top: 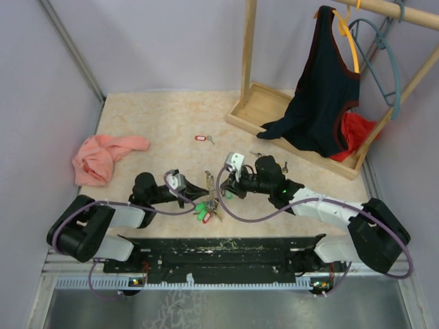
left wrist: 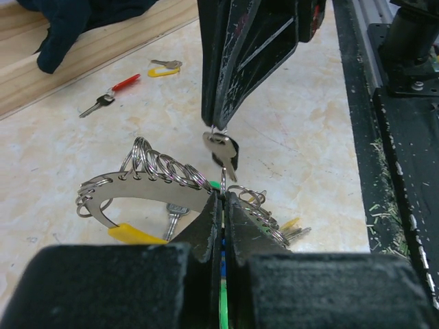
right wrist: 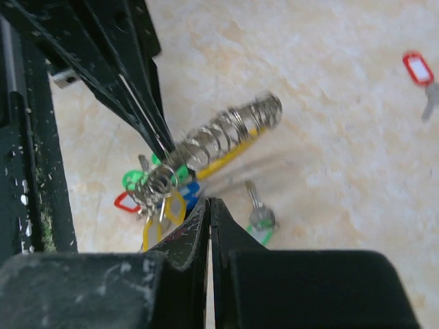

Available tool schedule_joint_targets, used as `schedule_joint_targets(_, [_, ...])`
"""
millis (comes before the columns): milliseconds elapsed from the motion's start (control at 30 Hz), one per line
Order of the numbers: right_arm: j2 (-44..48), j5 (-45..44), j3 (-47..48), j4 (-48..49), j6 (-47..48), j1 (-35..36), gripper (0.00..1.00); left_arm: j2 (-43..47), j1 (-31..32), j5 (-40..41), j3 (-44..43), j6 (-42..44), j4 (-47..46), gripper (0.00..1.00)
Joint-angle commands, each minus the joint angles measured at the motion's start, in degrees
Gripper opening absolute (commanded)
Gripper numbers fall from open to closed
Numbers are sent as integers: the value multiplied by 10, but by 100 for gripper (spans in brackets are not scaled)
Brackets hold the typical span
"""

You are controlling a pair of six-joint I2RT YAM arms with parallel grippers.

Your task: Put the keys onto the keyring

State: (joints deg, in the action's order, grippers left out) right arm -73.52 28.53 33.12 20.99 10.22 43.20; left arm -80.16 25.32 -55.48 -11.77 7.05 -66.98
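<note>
The keyring (left wrist: 137, 188), a curved silvery band strung with many small split rings and coloured tags, hangs just above the table. My left gripper (left wrist: 221, 199) is shut on it, with a green strip showing between its jaws. The bunch (right wrist: 219, 140) also shows in the right wrist view, and in the top view as a keyring (top: 206, 208) between both arms. My right gripper (left wrist: 218, 129) comes from the right, shut on a black-headed key (left wrist: 221, 147) that dangles at the ring. Its jaws (right wrist: 209, 203) are pressed together. A green-tagged key (right wrist: 260, 223) lies on the table below.
A red-tagged key (top: 201, 138) lies mid-table; a red-handled key (left wrist: 116, 88) and a yellow-tagged key (left wrist: 163, 68) lie near the wooden rack (top: 274, 110). A dark vest (top: 319, 89) and a teal hanger (top: 384, 62) hang there. A pink cloth (top: 103, 156) lies left.
</note>
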Motion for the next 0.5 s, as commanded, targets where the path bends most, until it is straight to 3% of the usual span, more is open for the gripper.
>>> schedule_joint_targets(0, [46, -119, 41, -154, -84, -4, 0, 16, -3, 42, 8, 11, -6, 0])
schedule_joint_targets(267, [34, -270, 98, -392, -254, -1, 0, 20, -3, 64, 10, 8, 1, 0])
schedule_joint_targets(467, [-45, -361, 138, -444, -278, -1, 0, 22, -4, 63, 8, 5, 6, 0])
